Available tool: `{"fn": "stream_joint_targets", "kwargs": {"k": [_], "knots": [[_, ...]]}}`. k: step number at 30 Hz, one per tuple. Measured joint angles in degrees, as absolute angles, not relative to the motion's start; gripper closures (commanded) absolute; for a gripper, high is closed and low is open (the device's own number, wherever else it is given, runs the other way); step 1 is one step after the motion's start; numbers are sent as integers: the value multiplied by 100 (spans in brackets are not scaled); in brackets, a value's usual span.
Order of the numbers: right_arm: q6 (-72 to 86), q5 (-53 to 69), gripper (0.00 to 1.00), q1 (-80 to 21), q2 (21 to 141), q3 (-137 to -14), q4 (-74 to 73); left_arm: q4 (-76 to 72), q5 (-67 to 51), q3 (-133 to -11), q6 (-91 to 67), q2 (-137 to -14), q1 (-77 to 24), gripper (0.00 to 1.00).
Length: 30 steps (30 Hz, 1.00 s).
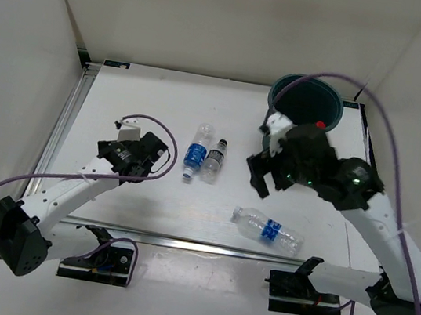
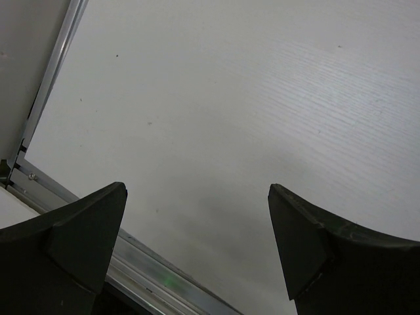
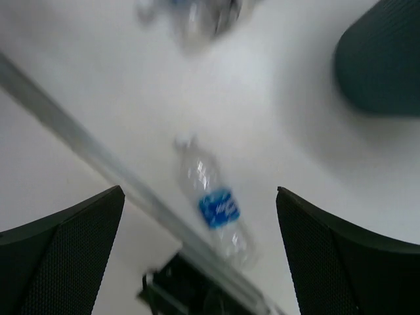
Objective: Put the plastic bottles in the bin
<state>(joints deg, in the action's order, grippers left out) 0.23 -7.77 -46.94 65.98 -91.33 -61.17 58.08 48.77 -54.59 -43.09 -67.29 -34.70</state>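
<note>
Three bottles flat on the table (image 1: 140, 99): blue-label bottle (image 1: 195, 152) touching black-cap bottle (image 1: 213, 160) mid-table, second blue bottle (image 1: 267, 230) alone near the front edge. Bin (image 1: 314, 102) upright at the far right corner, apart from all three. Left gripper (image 2: 197, 193) wide open over bare table; right gripper (image 1: 260, 173) wide open too, empty, just before the bin

Overhead camera, above and behind the arms, takes in the whole table (image 1: 124, 97). Left wrist camera looks close onto the tabletop; right wrist camera (blurred) looks down from higher, sharing the nearest blue-labelled bottle (image 3: 216, 209) and bin (image 3: 384, 59) with the overhead.
</note>
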Motion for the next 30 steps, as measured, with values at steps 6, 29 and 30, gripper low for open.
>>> {"fn": "stream_joint_targets", "kwargs": {"k": [6, 29, 30], "knots": [[388, -578, 0, -5172, 7325, -7566, -7085, 5808, 4733, -5140, -4237, -6372, -3470, 0], [86, -1608, 0, -5234, 9791, -6744, -6643, 5824, 4600, -4947, -4091, -5778, -3559, 0], [82, -1610, 0, -5234, 9944, -6689, -6525, 5824, 4600, -4932, -4088, -5778, -3570, 0]]}}
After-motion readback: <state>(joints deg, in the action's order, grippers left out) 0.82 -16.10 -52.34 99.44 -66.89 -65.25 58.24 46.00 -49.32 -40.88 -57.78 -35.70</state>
